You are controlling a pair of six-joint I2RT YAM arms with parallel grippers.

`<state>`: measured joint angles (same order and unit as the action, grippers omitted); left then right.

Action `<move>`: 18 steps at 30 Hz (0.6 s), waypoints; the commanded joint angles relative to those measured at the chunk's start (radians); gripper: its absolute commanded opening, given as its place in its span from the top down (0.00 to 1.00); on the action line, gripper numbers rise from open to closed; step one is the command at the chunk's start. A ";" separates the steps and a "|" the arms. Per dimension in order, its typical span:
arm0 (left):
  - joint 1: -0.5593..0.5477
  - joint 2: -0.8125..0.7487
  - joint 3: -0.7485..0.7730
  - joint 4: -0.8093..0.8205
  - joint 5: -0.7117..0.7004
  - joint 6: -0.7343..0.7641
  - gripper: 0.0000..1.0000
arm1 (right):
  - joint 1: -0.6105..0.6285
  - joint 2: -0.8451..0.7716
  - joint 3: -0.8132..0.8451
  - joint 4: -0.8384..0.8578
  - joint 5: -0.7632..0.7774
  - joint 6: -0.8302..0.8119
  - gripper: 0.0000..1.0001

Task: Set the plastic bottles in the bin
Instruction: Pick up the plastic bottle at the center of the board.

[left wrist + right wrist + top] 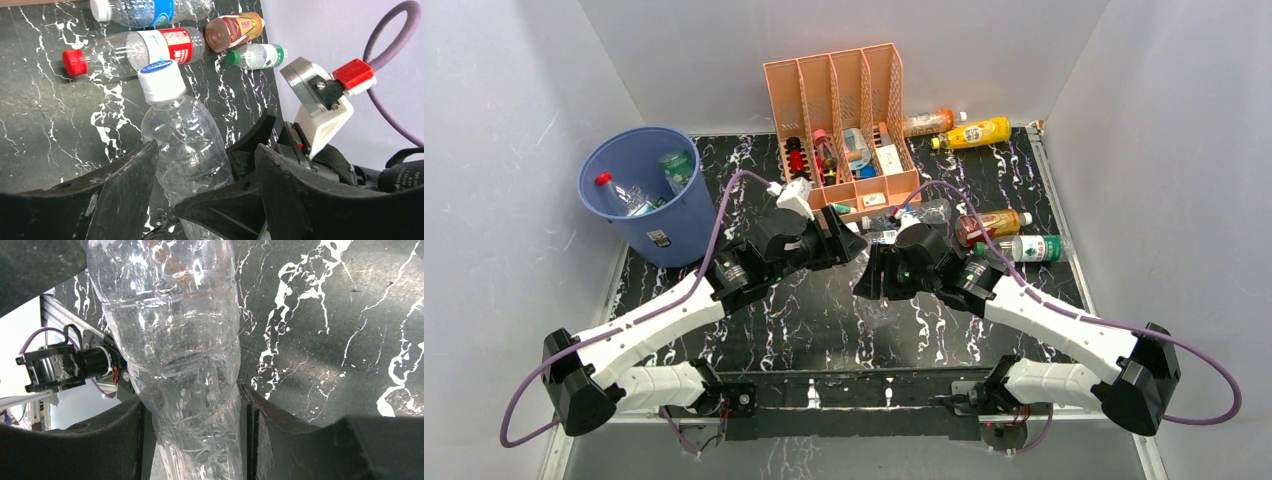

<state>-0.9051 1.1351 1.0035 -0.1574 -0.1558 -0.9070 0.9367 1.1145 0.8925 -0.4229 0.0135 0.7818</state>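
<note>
A clear plastic bottle (185,135) with a white cap hangs above the table between both grippers. My right gripper (195,402) is shut on its crumpled lower body (190,365). My left gripper (206,150) straddles the same bottle. Its left finger (125,190) lies against the plastic, while one of the right gripper's fingers (225,205) hides the other side. The blue bin (674,235) stands at the far left and holds two bottles (676,170). A red-label bottle (135,50), a blue-label one (150,10), a brown one (235,30) and a green-label one (257,55) lie on the table.
The peach slotted rack (844,120) stands at the back centre with small items in it. An orange bottle (929,122) and a yellow bottle (979,131) lie to its right by the back wall. White walls close in three sides of the marbled black table (824,320).
</note>
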 commanded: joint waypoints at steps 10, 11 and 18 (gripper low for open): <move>-0.001 0.087 0.075 -0.050 0.000 0.025 0.10 | 0.007 -0.012 0.080 0.087 -0.094 -0.032 0.50; 0.000 0.095 0.078 -0.047 0.003 0.024 0.10 | 0.011 -0.007 0.088 0.093 -0.095 -0.034 0.50; -0.001 0.143 0.099 -0.033 0.011 0.023 0.13 | 0.026 0.016 0.120 0.108 -0.096 -0.042 0.50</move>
<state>-0.8902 1.2572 1.0470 -0.2031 -0.1768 -0.8928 0.9401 1.1149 0.9432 -0.4156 -0.0566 0.7609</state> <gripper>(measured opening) 0.893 0.610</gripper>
